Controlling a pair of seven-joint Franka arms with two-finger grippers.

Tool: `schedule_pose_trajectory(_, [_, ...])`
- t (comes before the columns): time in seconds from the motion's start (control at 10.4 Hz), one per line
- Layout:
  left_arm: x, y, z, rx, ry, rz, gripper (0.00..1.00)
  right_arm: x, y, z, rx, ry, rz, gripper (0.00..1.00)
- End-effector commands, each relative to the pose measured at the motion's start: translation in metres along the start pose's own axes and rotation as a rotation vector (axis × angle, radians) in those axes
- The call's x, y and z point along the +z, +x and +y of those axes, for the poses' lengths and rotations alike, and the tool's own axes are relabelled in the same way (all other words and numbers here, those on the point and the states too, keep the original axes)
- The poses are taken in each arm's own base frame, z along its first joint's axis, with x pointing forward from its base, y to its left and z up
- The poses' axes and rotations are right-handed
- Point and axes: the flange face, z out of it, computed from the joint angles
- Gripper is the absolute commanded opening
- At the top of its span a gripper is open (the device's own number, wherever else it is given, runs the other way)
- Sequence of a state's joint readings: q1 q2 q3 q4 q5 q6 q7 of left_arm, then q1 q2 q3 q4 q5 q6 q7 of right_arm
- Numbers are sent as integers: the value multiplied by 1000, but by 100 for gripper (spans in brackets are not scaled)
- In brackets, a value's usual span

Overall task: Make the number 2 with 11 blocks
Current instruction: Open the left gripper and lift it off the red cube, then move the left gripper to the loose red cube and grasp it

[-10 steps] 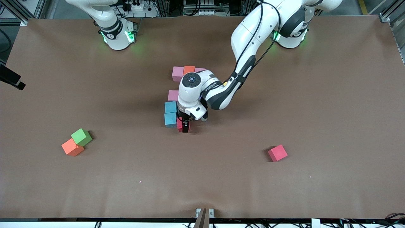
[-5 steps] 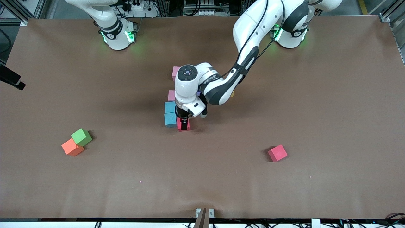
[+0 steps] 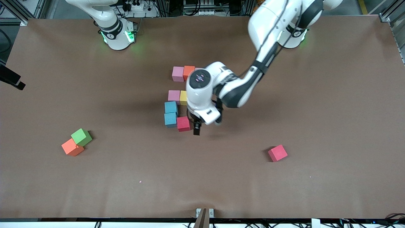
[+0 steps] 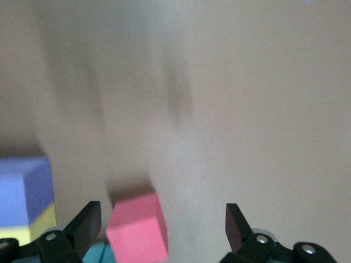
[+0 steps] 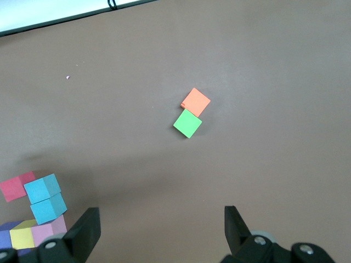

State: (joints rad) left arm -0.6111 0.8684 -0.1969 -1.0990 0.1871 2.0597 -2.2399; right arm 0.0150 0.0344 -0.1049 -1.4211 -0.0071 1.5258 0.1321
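— What else lies on the desk? Call the robots' side twelve and the front camera's side six.

— Around eight o'clock from the figure, well apart, a green cube [image 3: 81, 136] touches an orange cube [image 3: 72, 147]. Around four o'clock, also well apart, a loose red block [image 3: 277, 153] sits alone, turned a little askew.

— Anything in the way?

— The left arm's wrist hangs over the three o'clock side of the number 2 [image 3: 171, 109] and hides whatever is set there. The purple block [image 4: 22, 189] shows only from the wrist cameras, touching the yellow block [image 3: 183, 97].

— And the number itself?

— It's mid-desk, with its long axis running twelve to six and its head toward twelve. The top pink block [image 3: 177, 73] and the orange block [image 3: 189, 71] sit edge to edge. The middle pink block [image 3: 173, 95] lies beside the yellow one. Then the upper light blue block [image 3: 171, 107] and the lower light blue block [image 3: 170, 119] follow down the axis. The placed red block [image 3: 183, 123] touches that last one at its three o'clock.

— The claws?

— The left claw [image 3: 194, 125] is spread and empty, over the desk just at three o'clock of the placed red block. The right claw [image 5: 160, 224] is spread and empty too. Its arm waits up high, looking down on the desk.
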Motion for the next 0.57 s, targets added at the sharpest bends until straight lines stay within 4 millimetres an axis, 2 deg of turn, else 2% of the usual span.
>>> schedule_pose_trajectory(0.0, [-13, 65, 25, 100, 73, -3, 100, -8, -1, 2, 14, -15, 9, 100])
schedule_pose_trajectory(0.1, [-19, 103, 39, 141, 80, -12, 100, -8, 0, 3, 19, -8, 17, 100])
schedule_pose_trajectory(0.29, [-26, 178, 57, 276, 101, -48, 100, -11, 5, -7, 7, 12, 56, 100])
schedule_pose_trajectory(0.38, [-25, 215, 57, 366, 121, -60, 100, -10, 7, -11, 2, 16, 65, 100])
schedule_pose_trajectory(0.48, [-25, 243, 53, 465, 139, -58, 100, -7, 9, -11, 2, 15, 65, 100])
